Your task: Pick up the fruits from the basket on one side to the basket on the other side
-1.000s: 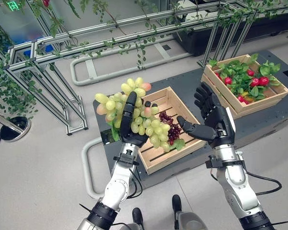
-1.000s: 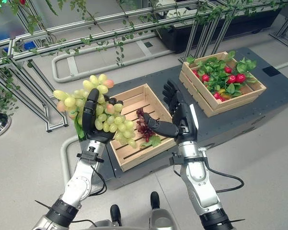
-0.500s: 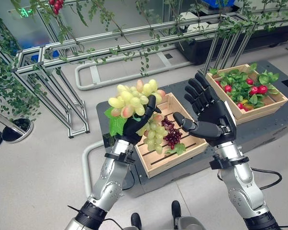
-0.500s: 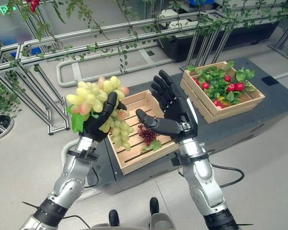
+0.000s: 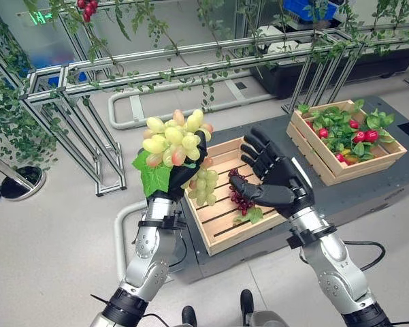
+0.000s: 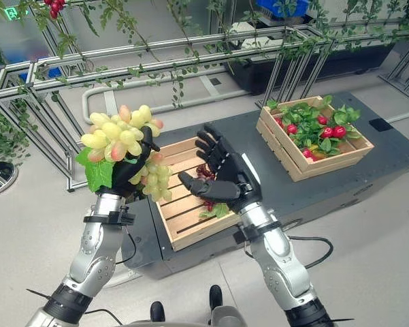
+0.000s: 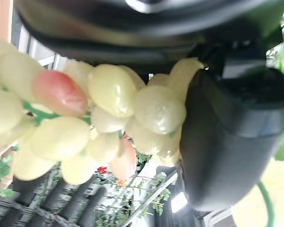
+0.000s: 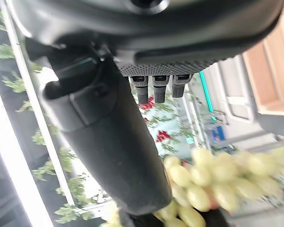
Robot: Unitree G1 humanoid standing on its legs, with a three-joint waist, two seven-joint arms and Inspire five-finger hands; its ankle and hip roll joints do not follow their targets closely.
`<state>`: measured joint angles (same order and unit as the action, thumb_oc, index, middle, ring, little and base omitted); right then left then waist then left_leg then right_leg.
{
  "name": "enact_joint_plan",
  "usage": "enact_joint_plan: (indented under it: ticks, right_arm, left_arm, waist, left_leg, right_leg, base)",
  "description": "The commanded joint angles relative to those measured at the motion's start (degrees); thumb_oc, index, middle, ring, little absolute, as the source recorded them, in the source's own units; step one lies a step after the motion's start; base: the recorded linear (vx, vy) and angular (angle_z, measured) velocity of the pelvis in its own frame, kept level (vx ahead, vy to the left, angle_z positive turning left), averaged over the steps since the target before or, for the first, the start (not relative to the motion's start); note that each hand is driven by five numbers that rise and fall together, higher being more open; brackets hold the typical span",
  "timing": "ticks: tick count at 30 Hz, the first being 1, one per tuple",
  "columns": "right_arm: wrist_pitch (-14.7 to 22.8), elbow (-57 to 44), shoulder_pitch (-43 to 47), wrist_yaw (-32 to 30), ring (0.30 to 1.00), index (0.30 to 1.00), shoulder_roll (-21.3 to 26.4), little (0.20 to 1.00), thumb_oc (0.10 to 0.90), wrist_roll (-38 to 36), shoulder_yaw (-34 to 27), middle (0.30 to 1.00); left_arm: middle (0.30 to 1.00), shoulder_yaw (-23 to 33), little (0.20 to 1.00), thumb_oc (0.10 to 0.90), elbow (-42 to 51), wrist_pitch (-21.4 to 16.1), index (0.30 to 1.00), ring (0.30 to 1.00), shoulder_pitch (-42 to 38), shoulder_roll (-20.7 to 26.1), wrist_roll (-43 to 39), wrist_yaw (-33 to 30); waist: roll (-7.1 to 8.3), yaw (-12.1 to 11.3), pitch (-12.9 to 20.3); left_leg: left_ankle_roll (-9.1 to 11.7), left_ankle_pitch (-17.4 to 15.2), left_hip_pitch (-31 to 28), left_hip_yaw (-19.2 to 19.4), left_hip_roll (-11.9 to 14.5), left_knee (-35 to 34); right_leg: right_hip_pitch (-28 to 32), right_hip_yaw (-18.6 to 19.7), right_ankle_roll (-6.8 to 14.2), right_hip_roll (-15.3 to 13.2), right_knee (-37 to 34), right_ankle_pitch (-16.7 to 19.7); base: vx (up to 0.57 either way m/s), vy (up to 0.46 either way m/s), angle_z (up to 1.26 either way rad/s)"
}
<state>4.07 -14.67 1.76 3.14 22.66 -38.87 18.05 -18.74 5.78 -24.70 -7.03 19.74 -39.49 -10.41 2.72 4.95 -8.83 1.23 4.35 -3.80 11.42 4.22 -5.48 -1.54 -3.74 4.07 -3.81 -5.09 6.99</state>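
1. One bunch of green grapes (image 5: 175, 139) is clamped in the curled fingers of the left robot hand (image 5: 179, 178), raised at centre frame above the near crate (image 5: 221, 235).
2. The right robot hand (image 5: 275, 187) is held spread and empty just beside it; a handover is judged in hand.
3. Next, the bunch should be passed across, towards the far crate (image 5: 330, 165) at upper right.
4. Compared with half a second ago, the hands have been brought closer together.

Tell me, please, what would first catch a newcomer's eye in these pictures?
The big bunch of green grapes held up in the left hand, above the near wooden crate's left end. Beside it the right hand hangs open over that crate's dark red grapes; the far crate brims with leaves and red fruit.
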Motion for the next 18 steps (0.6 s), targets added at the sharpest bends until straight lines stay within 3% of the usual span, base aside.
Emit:
enact_joint_plan:
  ticks: [1,11,18]
  right_arm:
    - [3.28,-0.08,1.45,-1.81,0.9,0.9,-1.76,0.9,0.8,0.39,0.41,0.9]
    - [3.03,4.0,2.3,-1.42,0.9,0.9,-3.21,0.9,0.8,-5.09,3.91,0.9]
    - [3.97,4.03,2.93,-1.68,0.9,0.9,-3.51,0.9,0.8,-6.04,5.29,0.9]
  left_arm:
    - [0.3,0.16,0.3,0.4,5.69,-10.17,0.3,0.3,-4.75,0.01,2.88,3.77]
    - [0.3,-4.72,0.3,0.4,7.93,-5.95,0.3,0.3,-5.79,-0.39,-3.82,12.64]
    - [0.3,-8.24,0.3,0.4,9.1,-3.94,0.3,0.3,-6.12,-0.07,-4.32,16.69]
  waist:
    - [-0.54,-1.36,6.62]
    - [-0.77,-1.69,6.14]
    - [-0.76,-1.62,6.13]
  left_leg:
    - [0.08,-4.13,-0.91,-1.56,1.65,0.48]
    - [-0.12,-3.82,-0.75,-2.15,1.49,0.48]
    - [-0.25,-3.76,-0.76,-2.01,1.53,0.48]
  right_leg:
    - [3.83,-1.98,1.04,-1.03,0.09,-3.23]
    - [3.85,-1.81,0.97,-1.07,0.09,-2.96]
    - [3.8,-1.62,1.12,-1.1,0.09,-2.86]
  base:
    - [0.0,0.0,0.0]
    - [0.0,0.0,0.0]
    - [0.0,0.0,0.0]
